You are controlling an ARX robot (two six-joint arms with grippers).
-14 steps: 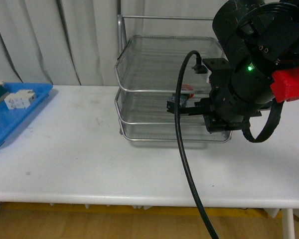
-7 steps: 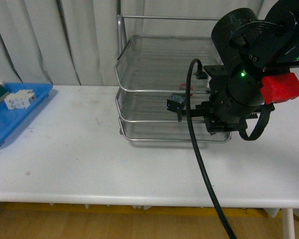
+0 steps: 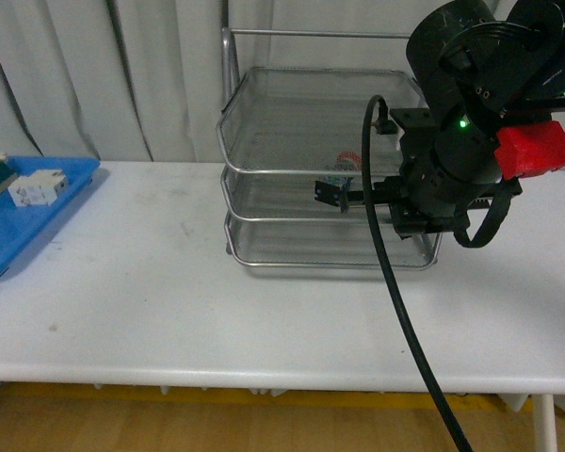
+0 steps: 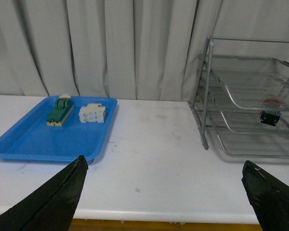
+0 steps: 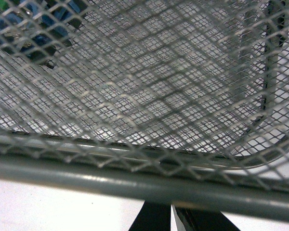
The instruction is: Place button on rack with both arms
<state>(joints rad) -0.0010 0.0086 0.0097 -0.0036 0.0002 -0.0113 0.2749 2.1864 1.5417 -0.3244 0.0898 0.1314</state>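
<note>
The silver three-tier rack [image 3: 234,141] stands at the back of the white table; it also shows in the left wrist view [image 4: 206,96]. The button [image 3: 345,162], red cap up, lies on the middle tier, clearer in the left wrist view [image 4: 270,114]. My right arm with its red block [image 3: 532,151] is in front of the rack's right side. My right gripper [image 3: 331,195] is shut and empty at the rack's front; in the right wrist view [image 5: 171,219] it sits just under a tier's front tube. My left gripper [image 4: 163,168] is open and empty, high over the table's front.
A blue tray [image 3: 19,226] at the far left holds a white terminal block [image 4: 92,113] and a green-and-cream block [image 4: 59,109]. A black cable [image 3: 395,301] hangs from the right arm across the table's front. Curtains close the back.
My right arm has shifted slightly, and its shut fingers still sit at about the same height at the rack's front. The cable has swung to the right. The button stays on the middle tier.
</note>
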